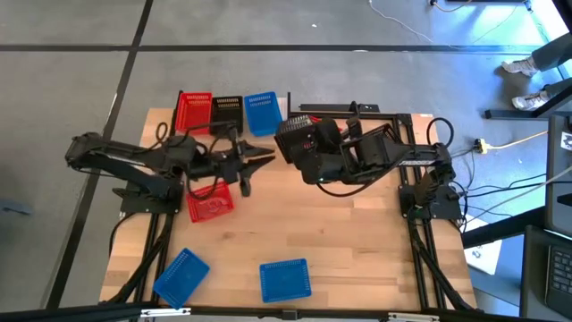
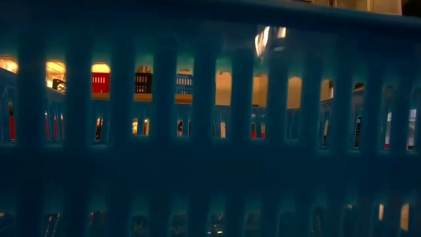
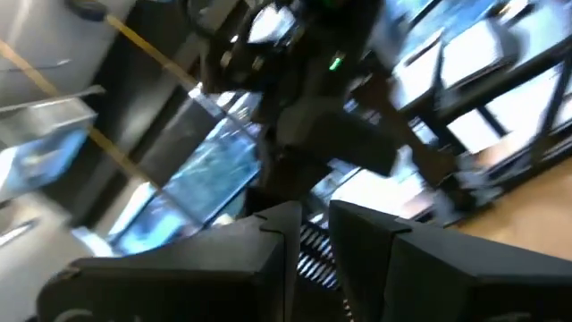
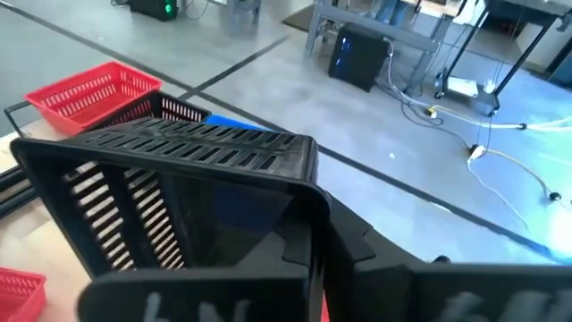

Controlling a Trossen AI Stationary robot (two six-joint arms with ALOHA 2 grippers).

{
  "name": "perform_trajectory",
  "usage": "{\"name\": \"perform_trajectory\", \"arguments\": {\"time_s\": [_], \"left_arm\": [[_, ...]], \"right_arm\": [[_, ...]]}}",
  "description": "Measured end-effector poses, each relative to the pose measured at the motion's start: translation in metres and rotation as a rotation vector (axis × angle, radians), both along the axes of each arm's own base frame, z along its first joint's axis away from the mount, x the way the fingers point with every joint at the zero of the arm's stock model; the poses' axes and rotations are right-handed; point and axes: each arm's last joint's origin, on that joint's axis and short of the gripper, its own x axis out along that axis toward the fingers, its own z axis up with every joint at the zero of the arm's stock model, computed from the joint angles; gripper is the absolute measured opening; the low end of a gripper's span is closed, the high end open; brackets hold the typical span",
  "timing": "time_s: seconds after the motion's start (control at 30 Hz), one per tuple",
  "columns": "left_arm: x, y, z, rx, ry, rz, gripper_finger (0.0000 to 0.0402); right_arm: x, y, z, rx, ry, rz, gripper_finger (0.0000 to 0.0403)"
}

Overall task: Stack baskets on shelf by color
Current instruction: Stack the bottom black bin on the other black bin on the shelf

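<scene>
**Right arm carries a black basket toward the shelf row**

The right gripper (image 4: pixel 313 268) is clamped on the rim of a black basket (image 4: pixel 170 170), held above the table. Ahead of it on the shelf (image 1: pixel 295 100) stand a red basket (image 1: pixel 192 111), a black basket (image 1: pixel 226 111) and a blue basket (image 1: pixel 260 113). The left gripper (image 1: pixel 259 162) hovers beside it over bare table; whether it holds anything I cannot tell. Next, probably: close the left gripper on the carried basket and let go with the right.
</scene>
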Motion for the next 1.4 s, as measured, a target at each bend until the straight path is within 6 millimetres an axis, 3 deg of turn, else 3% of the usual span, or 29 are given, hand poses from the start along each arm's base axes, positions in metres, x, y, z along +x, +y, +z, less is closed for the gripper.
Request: {"name": "perform_trajectory", "arguments": {"time_s": [0.17, 0.4, 0.63, 0.97, 1.4], "left_arm": [[0.016, 0.002, -0.008, 0.070, 0.012, 0.181, 0.0057], [0.032, 0.000, -0.017, 0.221, 0.044, 0.265, 0.0057], [0.034, -0.002, -0.015, 0.261, 0.035, 0.437, 0.0057], [0.033, -0.004, -0.014, 0.271, 0.035, 0.450, 0.0057], [0.034, 0.010, -0.015, 0.247, 0.041, 0.489, 0.0057]], "right_arm": [[0.000, 0.000, 0.001, -0.030, 0.002, -0.011, 0.0000], [0.000, -0.002, 0.001, -0.049, 0.016, -0.014, 0.0000], [0.000, -0.003, 0.001, -0.050, 0.018, -0.017, 0.0000], [0.000, -0.003, 0.001, -0.050, 0.020, -0.016, 0.0000], [0.000, -0.003, 0.001, -0.049, 0.021, -0.016, 0.0000]]}}
